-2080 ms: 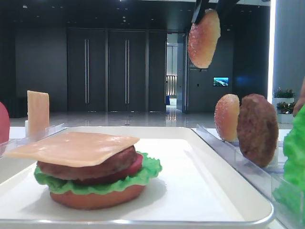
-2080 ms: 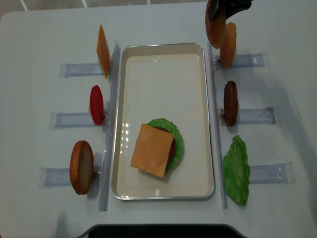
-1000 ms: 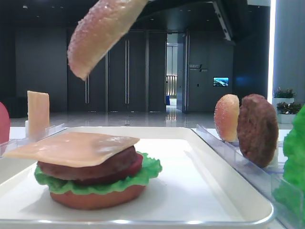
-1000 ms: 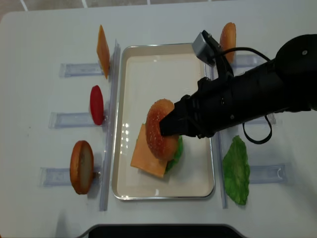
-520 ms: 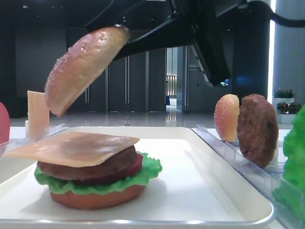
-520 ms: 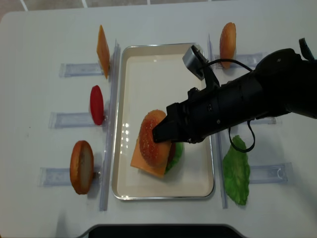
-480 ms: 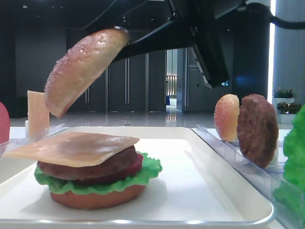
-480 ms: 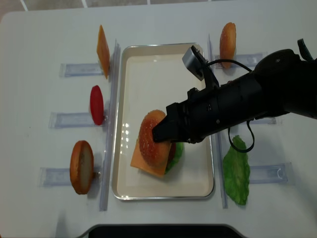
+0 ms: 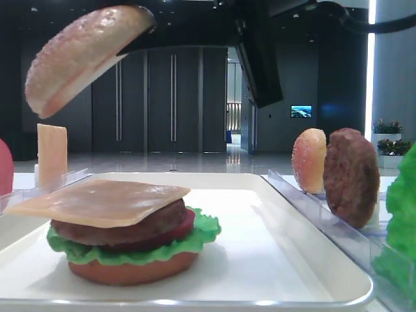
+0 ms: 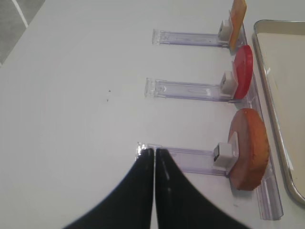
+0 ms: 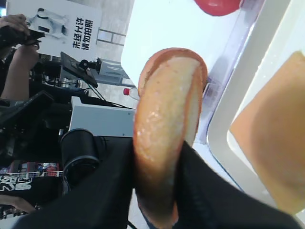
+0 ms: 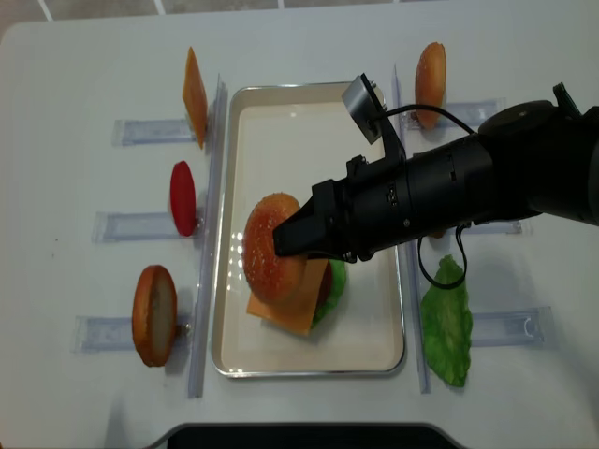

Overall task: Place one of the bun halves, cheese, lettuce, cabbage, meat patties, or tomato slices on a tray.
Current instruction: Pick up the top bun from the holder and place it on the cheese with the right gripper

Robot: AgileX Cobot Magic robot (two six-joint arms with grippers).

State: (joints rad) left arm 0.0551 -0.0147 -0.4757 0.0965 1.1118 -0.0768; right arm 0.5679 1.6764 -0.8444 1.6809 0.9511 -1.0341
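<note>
On the table's left side, the left gripper (image 10: 154,157) hovers with its jaws pressed together, grasping nothing, near a flat bun base (image 10: 249,149) standing in a clear rack (image 10: 190,155). Further right, the tray (image 12: 245,112) carries 1 stack of lettuce (image 9: 192,242), patty (image 9: 117,229) and cheese slice (image 9: 97,201). Above the stack's left edge, the right gripper (image 12: 290,238) is clamped on the domed bun half (image 12: 271,247), tilted and clear of the cheese.
</note>
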